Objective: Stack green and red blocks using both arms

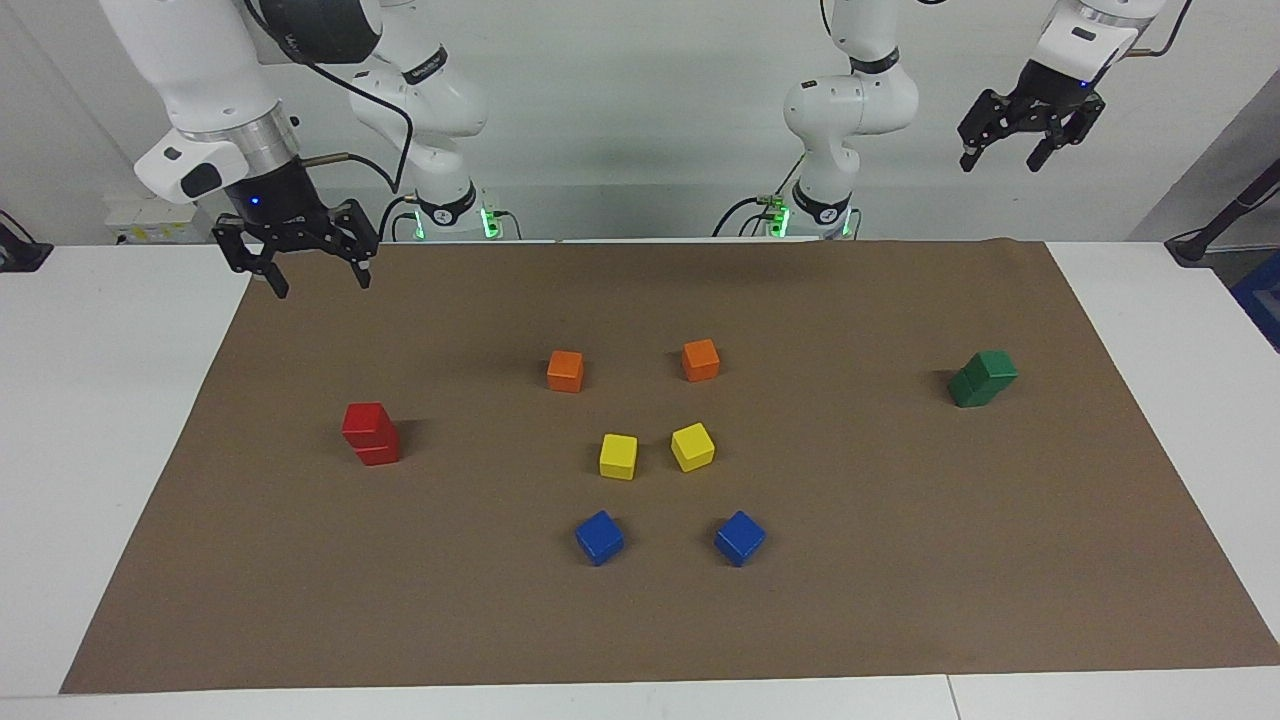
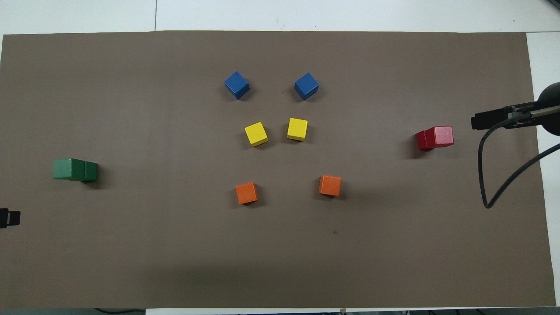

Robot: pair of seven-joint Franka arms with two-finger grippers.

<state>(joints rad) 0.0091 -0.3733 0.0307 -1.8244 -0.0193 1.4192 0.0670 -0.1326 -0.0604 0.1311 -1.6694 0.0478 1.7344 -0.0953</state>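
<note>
Two red blocks [image 1: 372,433] [image 2: 435,137] stand stacked, slightly askew, toward the right arm's end of the brown mat [image 1: 900,600]. Two green blocks [image 1: 983,378] [image 2: 74,169] stand stacked, the upper one offset, toward the left arm's end. My right gripper [image 1: 322,285] hangs open and empty over the middle of its end of the mat, apart from the red stack. High above the left arm's end of the table, my left gripper [image 1: 1000,163] waits open and empty, well clear of the green stack.
Loose cubes sit in pairs mid-mat: two orange [image 1: 565,370] [image 1: 701,360] nearest the robots, two yellow [image 1: 618,456] [image 1: 692,446], then two blue [image 1: 599,537] [image 1: 740,537] farthest. White tabletop [image 1: 90,450] borders the mat. The right arm's cable [image 2: 494,175] loops beside the red stack.
</note>
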